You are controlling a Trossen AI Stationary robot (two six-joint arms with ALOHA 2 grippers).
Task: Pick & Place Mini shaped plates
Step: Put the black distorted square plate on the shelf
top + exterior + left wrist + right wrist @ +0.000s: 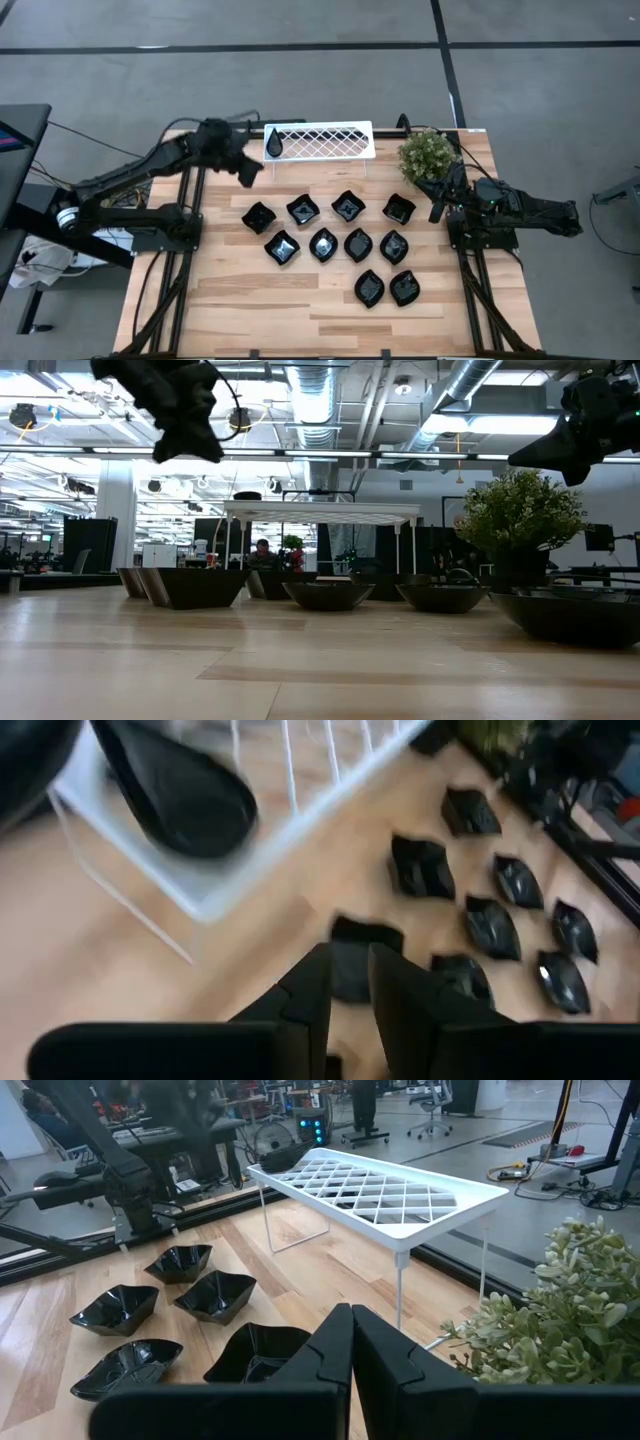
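Several glossy black mini shaped plates (323, 244) rest flat on the wooden table in loose rows. One teardrop-shaped plate (273, 142) lies on the left end of the white lattice rack (330, 140); it also shows in the left wrist view (180, 790). My left gripper (247, 175) hangs in the air just near-left of that rack end, slanting down. Its fingers (350, 960) stand a little apart with nothing between them. My right gripper (437, 210) waits shut beside the plant, its fingers (352, 1325) together and holding nothing.
A small green bushy plant (428, 155) stands at the far right of the table, close to my right arm. The rack stands on thin legs (400, 1295) along the far edge. Bare wood lies at the near left (230, 310).
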